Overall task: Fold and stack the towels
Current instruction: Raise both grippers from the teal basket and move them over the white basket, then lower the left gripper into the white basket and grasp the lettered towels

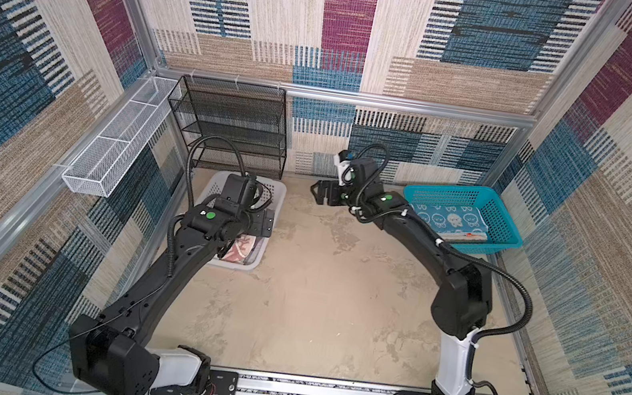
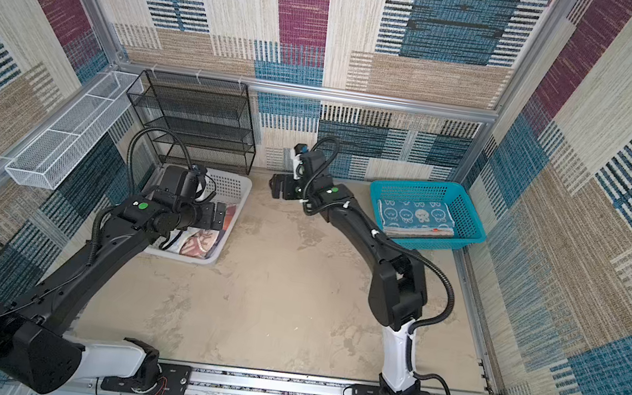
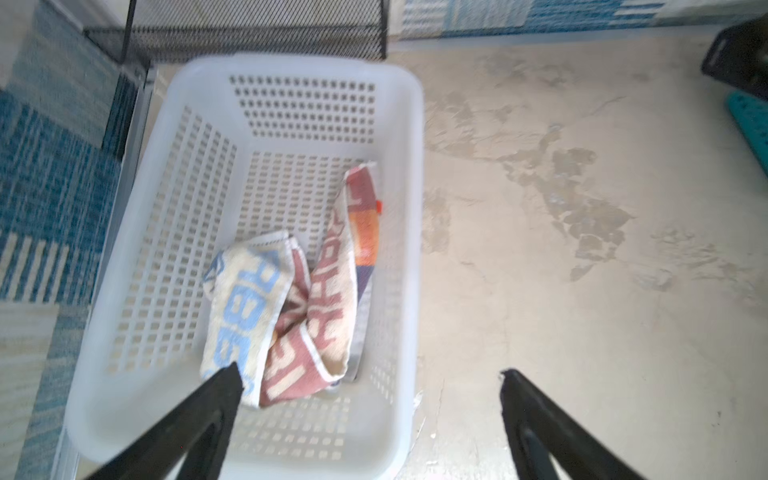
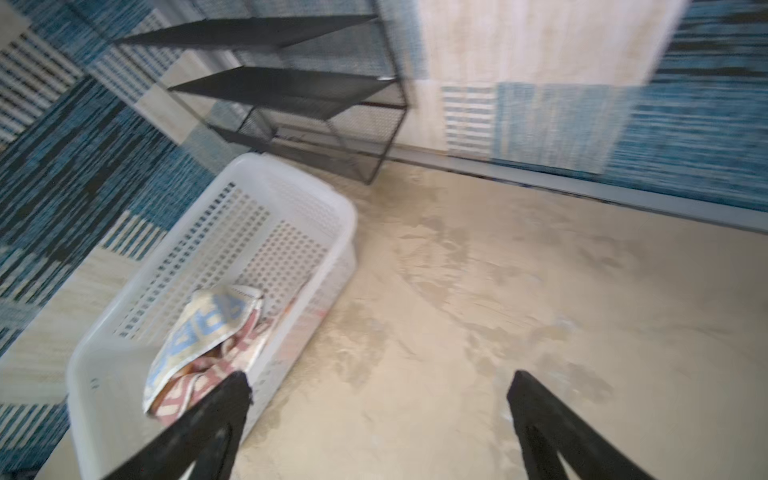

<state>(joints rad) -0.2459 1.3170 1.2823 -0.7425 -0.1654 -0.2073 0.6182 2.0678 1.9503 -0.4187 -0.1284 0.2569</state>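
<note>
A crumpled towel with big pink and blue letters (image 3: 299,307) lies in the white perforated basket (image 3: 415,137) at the left; both top views show it (image 1: 240,251) (image 2: 198,243). My left gripper (image 3: 370,372) hangs open above that basket's right side (image 1: 265,221), one finger over the towel and the other over the bare table. A folded blue-and-white rabbit towel (image 1: 445,221) (image 2: 414,216) tops a small stack in the teal basket (image 1: 506,219) at the back right. My right gripper (image 4: 380,377) is open and holds nothing, above the back middle of the table (image 1: 319,194), facing the white basket (image 4: 345,216).
A black mesh shelf (image 1: 231,128) stands against the back wall, just behind the white basket. A white wire tray (image 1: 116,141) hangs on the left wall. The beige table (image 1: 334,293) spreads between the two baskets.
</note>
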